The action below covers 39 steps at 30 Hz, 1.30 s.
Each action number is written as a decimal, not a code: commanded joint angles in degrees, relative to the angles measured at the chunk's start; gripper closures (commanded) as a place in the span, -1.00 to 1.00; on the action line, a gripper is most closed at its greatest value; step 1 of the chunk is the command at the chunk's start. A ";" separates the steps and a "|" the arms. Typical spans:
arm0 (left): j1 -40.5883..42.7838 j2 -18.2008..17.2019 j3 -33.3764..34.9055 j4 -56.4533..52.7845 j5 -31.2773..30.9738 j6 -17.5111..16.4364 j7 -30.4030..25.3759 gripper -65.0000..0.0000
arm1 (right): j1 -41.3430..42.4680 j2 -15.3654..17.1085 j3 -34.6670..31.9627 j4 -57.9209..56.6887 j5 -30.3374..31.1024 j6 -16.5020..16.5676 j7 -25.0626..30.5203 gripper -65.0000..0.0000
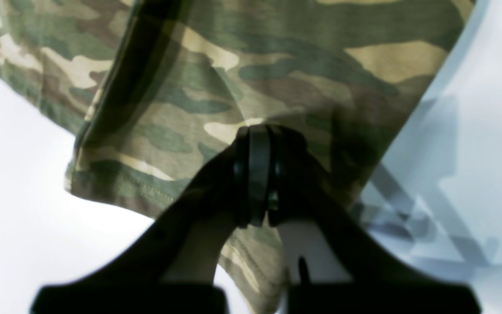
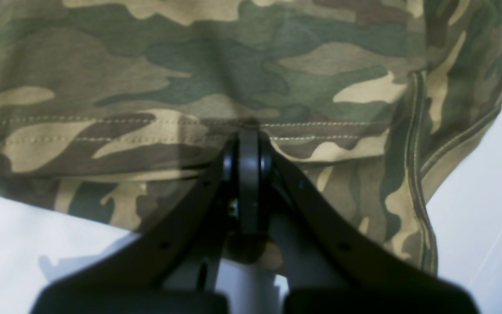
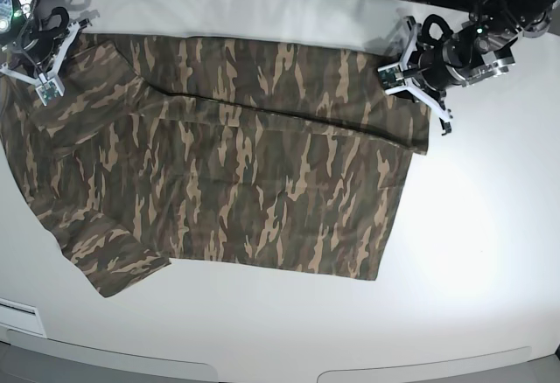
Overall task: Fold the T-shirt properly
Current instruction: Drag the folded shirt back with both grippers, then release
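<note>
Base view is showing the green, brown and tan camouflage cotton T-shirt (image 3: 236, 182) lying spread across the white table (image 3: 472, 252). Left gripper (image 3: 395, 75) and right gripper (image 3: 42, 86) are clenching adjacent corners, likely carrying one long edge inward.

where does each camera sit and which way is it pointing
Left wrist: rides the left arm, looks along its own shut left gripper at the T-shirt, with white table beside.
Right wrist: rides the right arm, looks along the shut right gripper onto a stitched hem.
Base: high up, looking down on the table with the shirt spread across it; left gripper on the picture's right, right gripper on its left.
Shared: all three show the T-shirt and the table.
</note>
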 commanded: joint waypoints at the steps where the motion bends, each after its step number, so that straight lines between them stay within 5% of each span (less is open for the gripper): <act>1: 1.20 -0.94 0.37 0.68 -0.81 -1.70 3.96 1.00 | -0.90 0.83 0.39 0.96 0.17 0.13 -0.55 1.00; 14: 10.40 -4.22 0.37 6.78 3.72 1.07 8.94 1.00 | -7.74 0.68 0.39 1.42 -0.39 -0.85 -2.01 1.00; 21: 14.99 -6.01 0.37 12.28 8.24 2.86 9.49 1.00 | -9.64 0.66 0.39 1.42 -2.75 -4.15 -2.91 1.00; 27: 15.17 -6.49 0.37 12.52 13.46 5.79 9.49 1.00 | -9.79 0.52 0.39 1.42 -2.38 -4.63 -5.44 1.00; 39: 15.19 -6.47 0.37 12.57 15.61 5.86 9.49 1.00 | -13.22 0.55 0.42 2.10 -1.42 -5.38 -3.87 1.00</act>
